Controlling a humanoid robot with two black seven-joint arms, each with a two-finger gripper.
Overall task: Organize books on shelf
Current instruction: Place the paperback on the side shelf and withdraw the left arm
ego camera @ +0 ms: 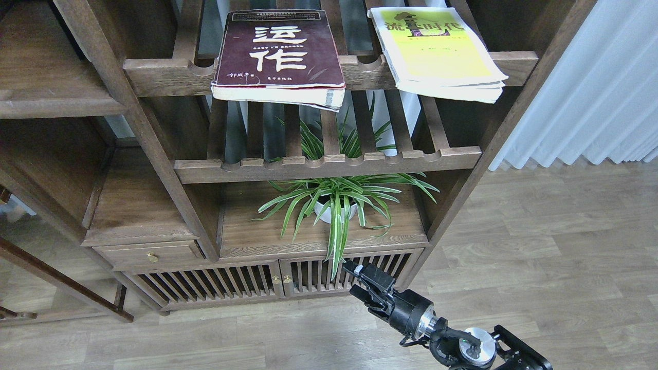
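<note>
Thick maroon paperback (280, 54) and yellow-green paperback (437, 51) flat on upper slatted rack (164, 74), overhanging front rail. Black right gripper (360, 281) low, empty, fully open. Approach from below overhang, grasp exposed edge squarely, avoid rail.

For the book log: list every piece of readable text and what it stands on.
"运作": big white characters on the maroon book.
"时代": dark characters on the yellow-green book; the characters before them are unclear.
Smaller print on both covers is too blurred to read.
No other text shows.
</note>
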